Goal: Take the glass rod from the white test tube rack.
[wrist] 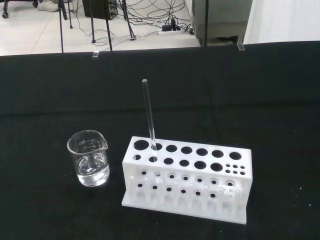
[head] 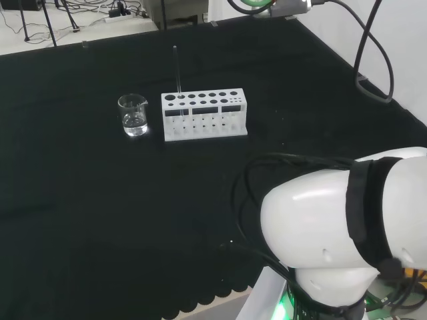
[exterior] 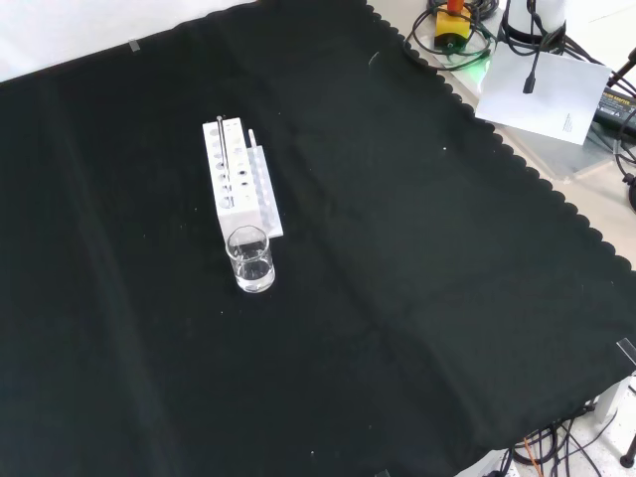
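Black cloth bears rack holding glass rod; hand's state cannot tell.

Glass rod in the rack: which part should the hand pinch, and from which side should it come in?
Pinch the glass rod on its bare upper length, well above the white test tube rack. It stands nearly upright in a hole near the end closest to the beaker, so I would come in from above or from the open side away from the beaker, then lift straight up along its axis.
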